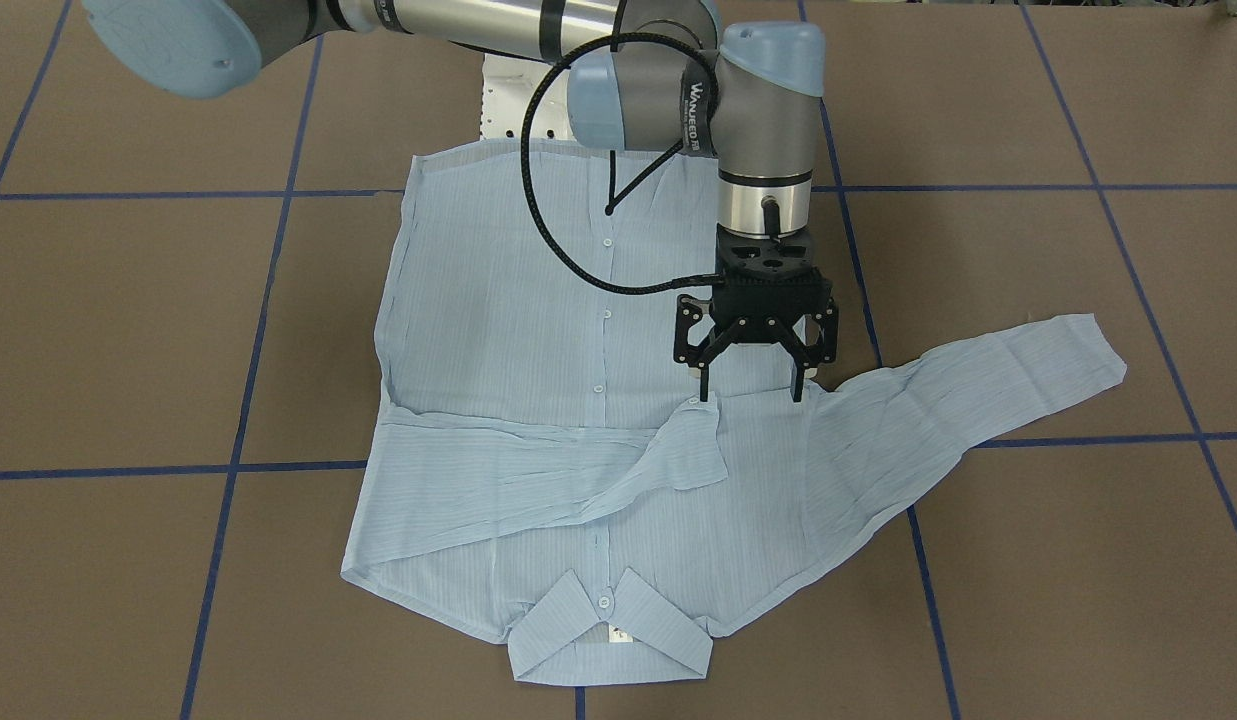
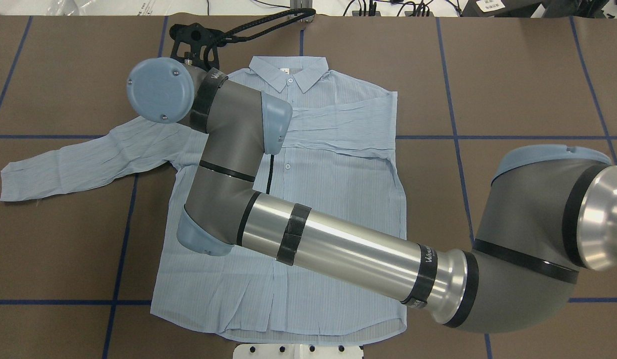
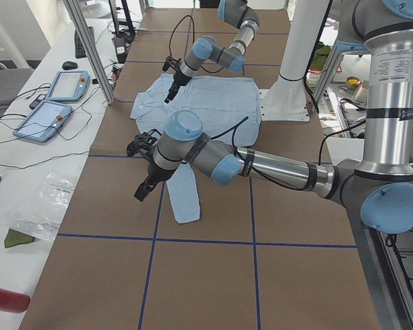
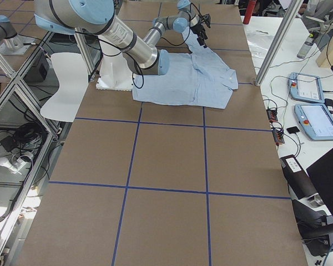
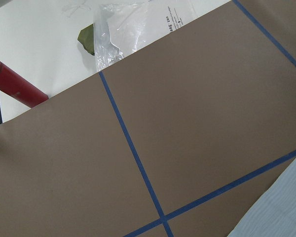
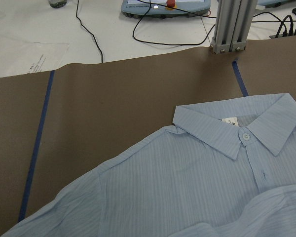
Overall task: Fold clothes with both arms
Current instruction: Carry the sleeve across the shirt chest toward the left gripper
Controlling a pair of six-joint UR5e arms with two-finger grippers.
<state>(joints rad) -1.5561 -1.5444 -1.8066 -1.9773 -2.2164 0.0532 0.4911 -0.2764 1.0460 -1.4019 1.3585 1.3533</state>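
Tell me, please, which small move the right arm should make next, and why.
Probably lift the open black two-finger right end effector straight up. It holds nothing and hangs close to the cuff of the sleeve already folded across the light blue striped button-up shirt. The other sleeve lies outstretched, not yet folded, so clearing that side seems wise.

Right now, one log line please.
right gripper open over shirt by spread sleeve | other sleeve folded across chest | left gripper near spread sleeve, state unclear

Brown table (image 1: 128,330) with blue tape lines (image 1: 248,400)
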